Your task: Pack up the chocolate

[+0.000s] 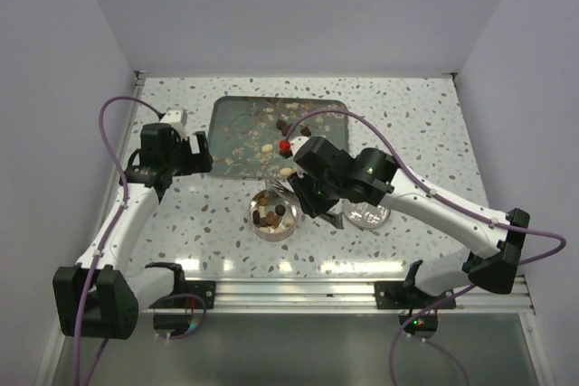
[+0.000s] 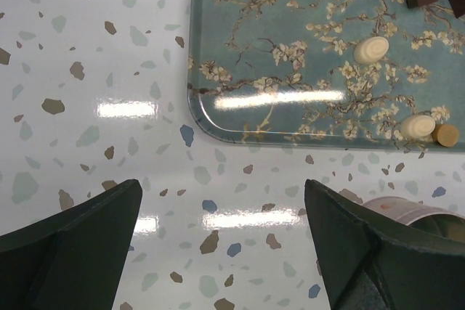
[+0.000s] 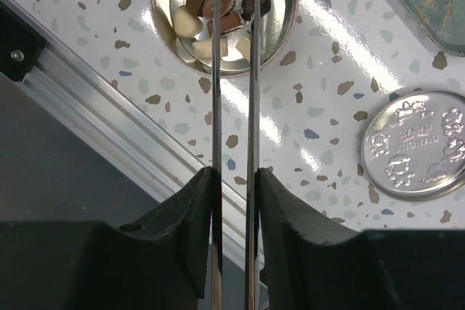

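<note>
Chocolate [image 3: 185, 23]: dark and cream pieces in round tin [image 3: 275, 34], straight ahead of right gripper [image 3: 234, 177]. Right jaws narrow, clamped on metal tweezers [image 3: 253, 107]; tweezer tips over tin. Embossed lid [image 3: 414, 143] lies right of jaws, apart from tin. Left gripper [image 2: 221, 190]: jaws wide, above speckled table [image 2: 109, 70]. More pieces on floral tray [image 2: 240, 107], ahead and right of left jaws.
</note>
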Controlling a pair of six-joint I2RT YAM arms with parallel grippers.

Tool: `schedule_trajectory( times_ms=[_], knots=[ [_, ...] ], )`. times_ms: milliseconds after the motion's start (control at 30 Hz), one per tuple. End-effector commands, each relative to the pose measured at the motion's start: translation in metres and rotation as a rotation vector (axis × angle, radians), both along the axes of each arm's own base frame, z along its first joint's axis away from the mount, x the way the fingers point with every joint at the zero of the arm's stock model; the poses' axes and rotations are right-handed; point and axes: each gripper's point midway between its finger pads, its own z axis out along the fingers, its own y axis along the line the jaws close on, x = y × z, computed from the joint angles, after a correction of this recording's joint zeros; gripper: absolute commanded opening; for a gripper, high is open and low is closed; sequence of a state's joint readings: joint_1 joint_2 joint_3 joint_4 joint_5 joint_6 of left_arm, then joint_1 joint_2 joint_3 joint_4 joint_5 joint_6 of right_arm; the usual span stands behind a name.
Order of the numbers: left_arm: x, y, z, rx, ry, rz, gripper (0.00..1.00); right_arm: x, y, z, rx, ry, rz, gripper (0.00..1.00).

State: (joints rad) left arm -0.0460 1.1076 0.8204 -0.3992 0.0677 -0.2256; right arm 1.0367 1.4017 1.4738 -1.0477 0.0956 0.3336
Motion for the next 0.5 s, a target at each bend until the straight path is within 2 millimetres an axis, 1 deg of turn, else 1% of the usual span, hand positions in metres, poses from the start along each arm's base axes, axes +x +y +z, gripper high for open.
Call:
schedule_trajectory(
  times_ms=[0, 67, 233, 467],
  knots=[
    [0.0080, 0.0007, 0.0155, -0.004, -0.058, -0.001, 1.00, -0.0065, -0.0001, 0.0075, 0.017, -0.008, -0.009, 0.33],
    [0.0104, 0.0013, 0.0185, 0.001, -0.061, 0.000, 1.00, -0.0061, 0.0006, 0.0087, 0.019, -0.014, -0.011, 0.36],
    [0.0126, -0.0010, 0.0193, -0.013, -0.061, -0.003, 1.00, -0.0051, 0.0009, 0.0090, 0.016, -0.022, -0.012, 0.40],
    [0.0110, -0.0007, 0.0170, -0.011, -0.059, -0.003, 1.00, 0.0010, 0.0025, 0.0148, 0.028, -0.052, -0.028, 0.38]
  ],
)
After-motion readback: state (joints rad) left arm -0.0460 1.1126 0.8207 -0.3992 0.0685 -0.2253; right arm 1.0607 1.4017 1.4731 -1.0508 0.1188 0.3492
